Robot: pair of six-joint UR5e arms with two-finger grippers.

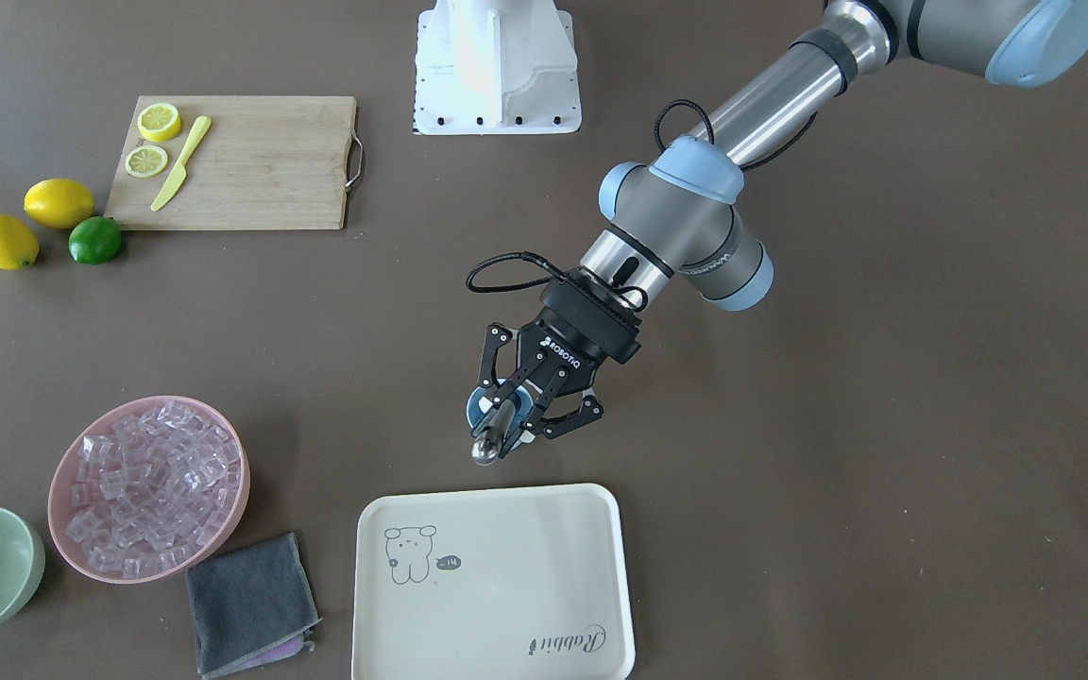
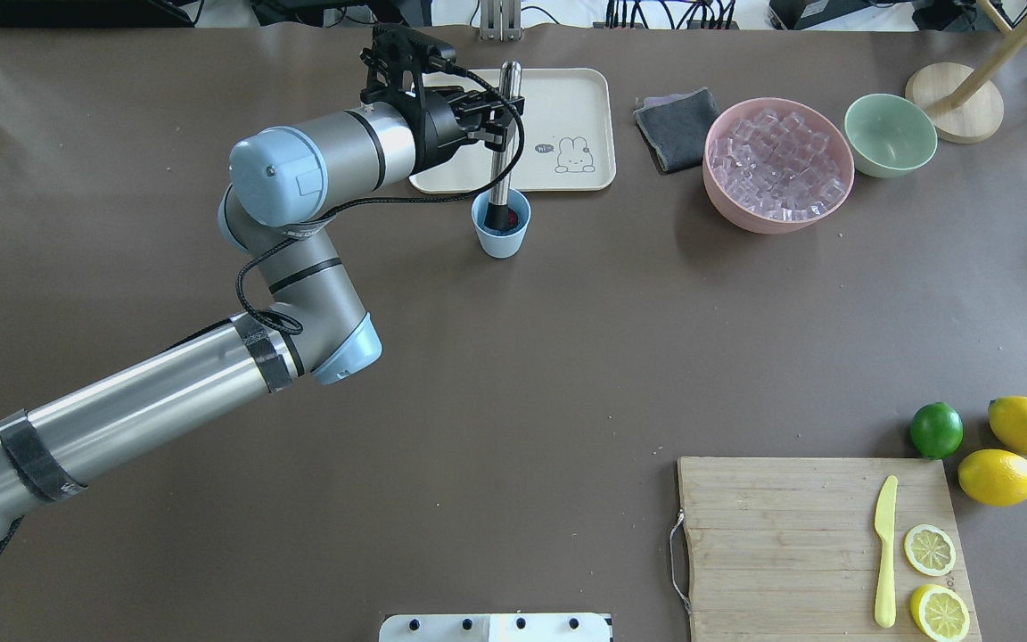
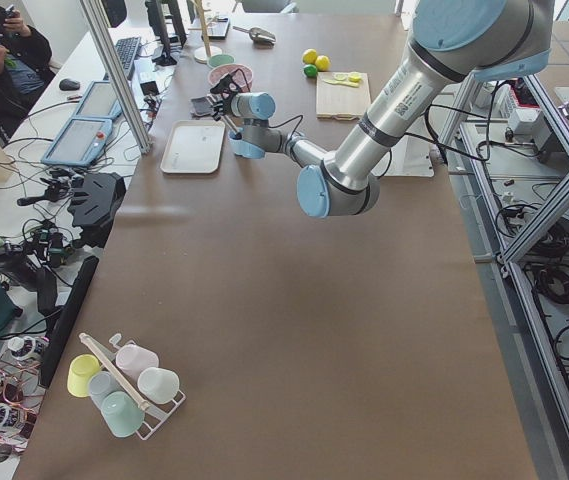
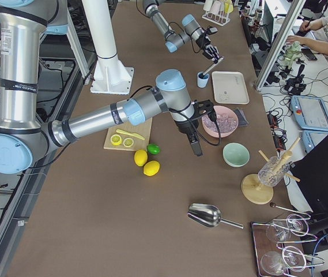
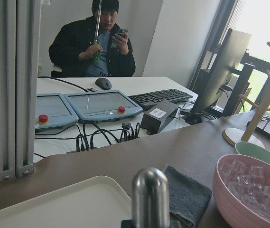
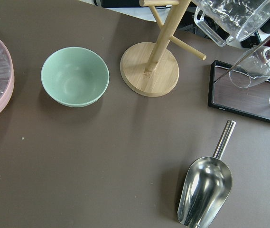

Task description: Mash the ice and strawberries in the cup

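Observation:
The light-blue cup [image 2: 501, 234] stands on the brown table just in front of the cream tray [image 2: 567, 89]. A metal muddler [image 2: 505, 134] stands upright in it, and my left gripper [image 2: 497, 120] is shut on its shaft. A dark-red strawberry piece [image 2: 511, 219] shows beside the muddler's tip. The ice [image 2: 776, 165] fills the pink bowl [image 2: 718, 192]; I cannot tell if any is in the cup. From the front, the gripper [image 1: 509, 417] hides most of the cup [image 1: 475, 408]. My right gripper [image 4: 196, 145] hangs near the pink bowl, open.
A grey cloth [image 2: 676, 129] and pale-green bowl [image 2: 890, 134] flank the pink bowl. The cutting board [image 2: 781, 535] carries a yellow knife and lemon slices, with lemons and a lime [image 2: 936, 430] beside it. A metal scoop [image 6: 206, 190] and wooden stand [image 6: 149, 69] lie further right.

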